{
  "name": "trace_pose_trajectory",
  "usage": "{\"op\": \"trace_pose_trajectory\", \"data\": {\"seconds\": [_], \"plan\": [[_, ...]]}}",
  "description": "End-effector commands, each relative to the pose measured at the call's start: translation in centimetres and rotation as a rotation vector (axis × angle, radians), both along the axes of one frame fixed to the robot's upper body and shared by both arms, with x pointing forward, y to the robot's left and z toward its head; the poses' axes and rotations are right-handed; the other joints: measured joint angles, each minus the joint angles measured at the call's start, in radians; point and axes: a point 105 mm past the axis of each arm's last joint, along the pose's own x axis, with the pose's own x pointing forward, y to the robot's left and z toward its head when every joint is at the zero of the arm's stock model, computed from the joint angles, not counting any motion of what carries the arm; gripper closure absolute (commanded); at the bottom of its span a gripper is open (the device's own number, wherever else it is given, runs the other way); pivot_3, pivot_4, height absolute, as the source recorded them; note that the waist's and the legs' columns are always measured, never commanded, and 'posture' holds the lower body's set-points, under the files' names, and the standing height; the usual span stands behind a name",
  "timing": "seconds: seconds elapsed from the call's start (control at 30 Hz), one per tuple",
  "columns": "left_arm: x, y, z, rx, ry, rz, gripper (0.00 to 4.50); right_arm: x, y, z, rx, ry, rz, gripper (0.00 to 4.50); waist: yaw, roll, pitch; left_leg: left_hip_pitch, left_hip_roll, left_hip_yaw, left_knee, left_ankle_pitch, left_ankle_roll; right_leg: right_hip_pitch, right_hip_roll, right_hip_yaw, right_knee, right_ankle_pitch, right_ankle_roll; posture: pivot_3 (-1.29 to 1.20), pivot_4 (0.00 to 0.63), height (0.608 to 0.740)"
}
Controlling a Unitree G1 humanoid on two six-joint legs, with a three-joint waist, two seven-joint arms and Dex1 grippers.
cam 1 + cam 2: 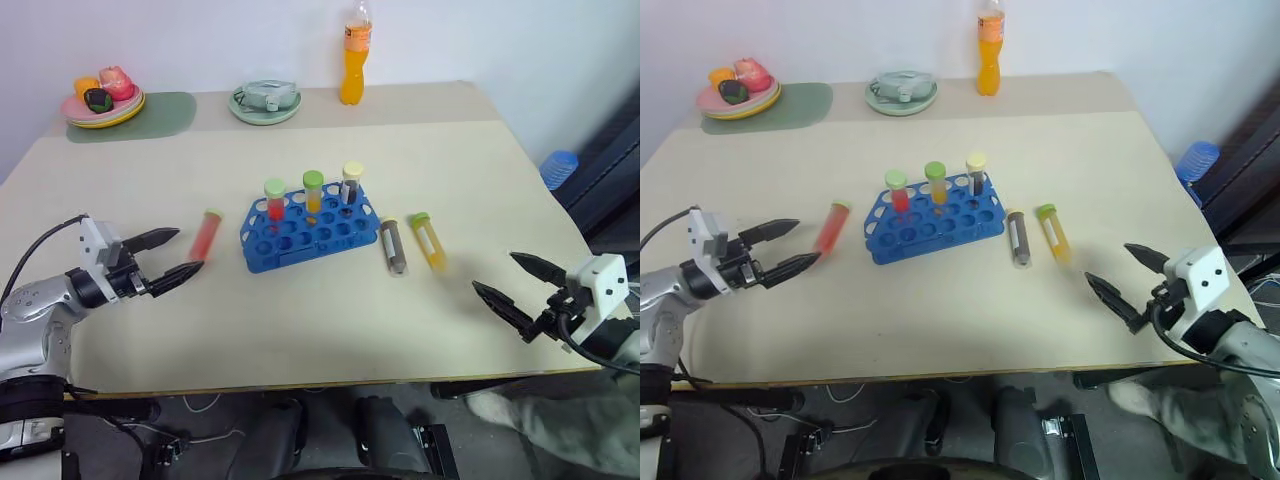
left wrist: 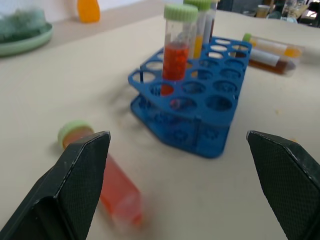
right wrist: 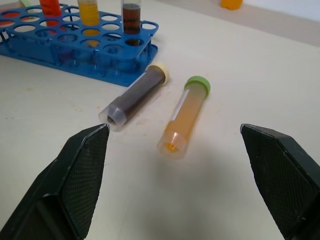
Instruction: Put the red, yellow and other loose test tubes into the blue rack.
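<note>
The blue rack (image 1: 308,232) stands mid-table with three tubes upright in its back row: red (image 1: 275,200), yellow (image 1: 313,192) and dark brown (image 1: 350,184). A loose red test tube (image 1: 205,235) lies just left of the rack, its green cap pointing away. Right of the rack lie a dark brown tube (image 1: 392,246) with a cream cap and a yellow tube (image 1: 429,241) with a green cap. My left gripper (image 1: 167,259) is open, close to the lying red tube (image 2: 102,177). Open too, my right gripper (image 1: 520,287) hovers near the table's front right, short of the yellow tube (image 3: 184,116).
At the table's back stand a tall orange drink bottle (image 1: 355,58), a pale green dish (image 1: 265,100) and a plate of toy food (image 1: 104,98) on a green mat. The front edge of the table runs just below both grippers.
</note>
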Motion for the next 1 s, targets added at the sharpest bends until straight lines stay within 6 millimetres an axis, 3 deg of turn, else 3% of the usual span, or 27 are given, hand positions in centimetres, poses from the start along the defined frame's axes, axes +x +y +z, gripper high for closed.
{"op": "trace_pose_trajectory", "data": {"seconds": [0.03, 0.5, 0.67, 0.83, 1.0], "plan": [[0.1, 0.6, 1.3, 0.028, -0.039, 0.019, 0.02, -0.4, 0.3, 1.0, -0.010, -0.055, 0.018, 0.16, 0.001, 0.000, 0.000, 0.000, 0.000, 0.000, 0.000, 0.000, 0.000, 0.000, 0.000, 0.000, 0.000, 0.000, 0.000, 0.00, 0.150, 0.740], [0.8, -1.4, 2.2, -0.033, -0.072, -0.040, 0.02, 0.4, 1.9, 1.1, -0.008, -0.089, 0.043, 0.16, 0.000, 0.000, 0.000, 0.000, 0.000, 0.000, 0.000, 0.000, 0.000, 0.000, 0.000, 0.000, 0.000, 0.000, 0.000, 0.00, 0.150, 0.740], [0.8, -3.1, 2.5, -0.029, -0.105, -0.126, 0.02, 2.5, 2.8, 2.0, 0.008, -0.050, -0.040, 0.16, 0.001, 0.000, 0.000, 0.000, 0.000, 0.000, 0.000, 0.000, 0.000, 0.000, 0.000, 0.000, 0.000, 0.000, 0.000, 0.00, 0.150, 0.740], [0.3, -5.4, 2.7, 0.004, -0.143, -0.296, 0.02, 5.7, 4.1, 3.0, 0.083, 0.117, -0.050, 0.16, -0.001, 0.000, 0.000, -0.001, 0.000, 0.000, 0.000, 0.000, 0.000, -0.001, 0.000, 0.000, 0.000, 0.000, 0.000, 0.00, 0.150, 0.740], [0.0, -7.6, 3.2, 0.026, -0.177, -0.409, 0.02, 8.7, 4.1, 3.4, 0.100, 0.268, -0.119, 0.16, 0.001, 0.000, 0.000, -0.003, 0.000, 0.000, 0.000, 0.000, 0.000, -0.003, -0.001, -0.001, -0.001, 0.000, 0.000, 0.00, 0.150, 0.740]]}}
